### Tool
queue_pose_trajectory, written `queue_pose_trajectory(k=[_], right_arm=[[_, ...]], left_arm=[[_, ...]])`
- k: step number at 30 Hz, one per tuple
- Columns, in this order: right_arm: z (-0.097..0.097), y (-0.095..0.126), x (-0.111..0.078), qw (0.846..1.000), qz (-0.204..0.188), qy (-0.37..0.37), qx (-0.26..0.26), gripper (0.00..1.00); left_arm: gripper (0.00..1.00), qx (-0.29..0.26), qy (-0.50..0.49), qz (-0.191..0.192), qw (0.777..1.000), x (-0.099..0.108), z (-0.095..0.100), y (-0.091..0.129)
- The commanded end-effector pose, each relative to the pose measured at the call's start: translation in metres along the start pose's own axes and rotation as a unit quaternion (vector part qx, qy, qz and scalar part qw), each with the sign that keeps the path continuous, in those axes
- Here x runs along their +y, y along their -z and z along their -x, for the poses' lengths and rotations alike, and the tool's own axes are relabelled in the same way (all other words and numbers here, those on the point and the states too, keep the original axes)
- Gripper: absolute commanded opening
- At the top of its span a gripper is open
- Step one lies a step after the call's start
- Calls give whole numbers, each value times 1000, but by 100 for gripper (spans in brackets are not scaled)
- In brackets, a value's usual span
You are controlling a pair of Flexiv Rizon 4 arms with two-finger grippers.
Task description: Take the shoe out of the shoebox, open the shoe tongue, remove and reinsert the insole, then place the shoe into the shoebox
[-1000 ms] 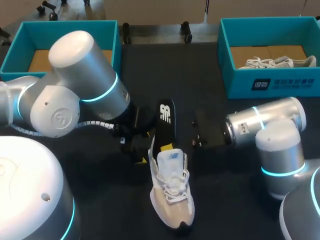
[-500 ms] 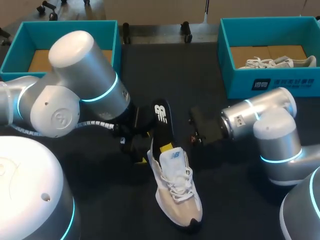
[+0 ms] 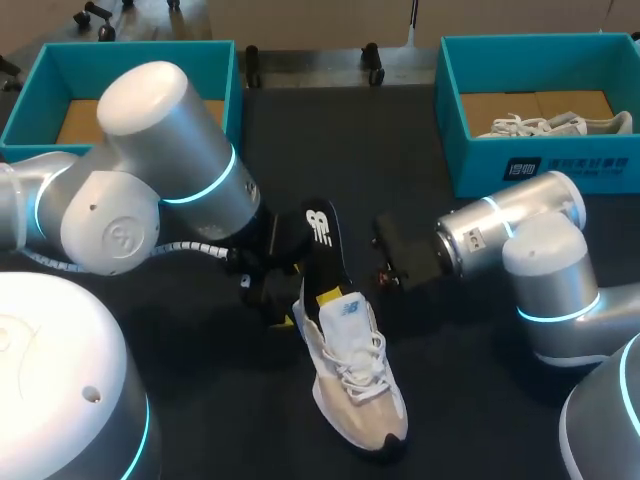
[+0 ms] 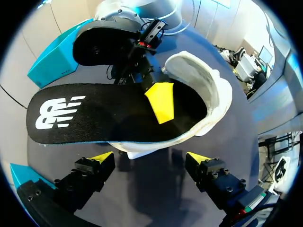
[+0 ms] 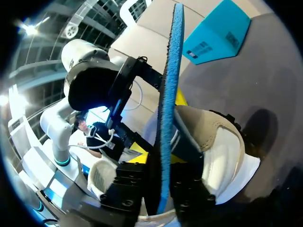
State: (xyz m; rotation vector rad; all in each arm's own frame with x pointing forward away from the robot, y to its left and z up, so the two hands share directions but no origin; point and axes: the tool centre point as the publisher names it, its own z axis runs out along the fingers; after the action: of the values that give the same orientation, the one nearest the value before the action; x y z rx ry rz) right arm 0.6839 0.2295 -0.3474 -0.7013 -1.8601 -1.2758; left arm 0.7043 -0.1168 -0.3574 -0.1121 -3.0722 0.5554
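We pinch the insole (image 3: 322, 240) between the fingers of the right gripper (image 5: 162, 137), one yellow tip pressing on its upper face just inside the heel opening of the shoe (image 3: 355, 385). The shoe stands upright on the table (image 3: 450, 400) between our arms, toe toward us. Part of the insole sits inside it and the printed end juts out past the heel. The left gripper (image 4: 149, 158) hovers at the heel with its fingers spread wide, holding nothing, so in our judgement the shoe is free to move. That is the main risk: any pull or push on the insole could drag, swivel or tip the loose shoe instead of sliding the insole. A push could also buckle the thin insole against the collar, or work it out of the narrow pinch. The shoebox (image 3: 130, 47) waits well apart at far left.
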Motion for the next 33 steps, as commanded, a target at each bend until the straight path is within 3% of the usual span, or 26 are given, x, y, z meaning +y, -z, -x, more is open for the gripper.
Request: queue_pose_trajectory(k=[1, 20, 24, 31, 32, 33], right_arm=[[-3, 0, 0, 1000, 2, 5, -7, 36], [-12, 1, 19, 999, -6, 39, -13, 32], [-11, 2, 25, 999, 3, 43, -6, 23], [-10, 6, 29, 998, 27, 59, 1, 16], [-10, 7, 29, 998, 30, 59, 2, 12], [-9, 7, 29, 998, 34, 58, 2, 0]], left_arm=[[100, -1, -1, 0, 1000, 1, -1, -1], [100, -1, -1, 0, 1000, 1, -1, -1], [100, -1, -1, 0, 1000, 1, -1, -1], [100, -1, -1, 0, 1000, 1, -1, -1], [100, -1, -1, 0, 1000, 1, -1, -1], [100, -1, -1, 0, 1000, 1, -1, -1]])
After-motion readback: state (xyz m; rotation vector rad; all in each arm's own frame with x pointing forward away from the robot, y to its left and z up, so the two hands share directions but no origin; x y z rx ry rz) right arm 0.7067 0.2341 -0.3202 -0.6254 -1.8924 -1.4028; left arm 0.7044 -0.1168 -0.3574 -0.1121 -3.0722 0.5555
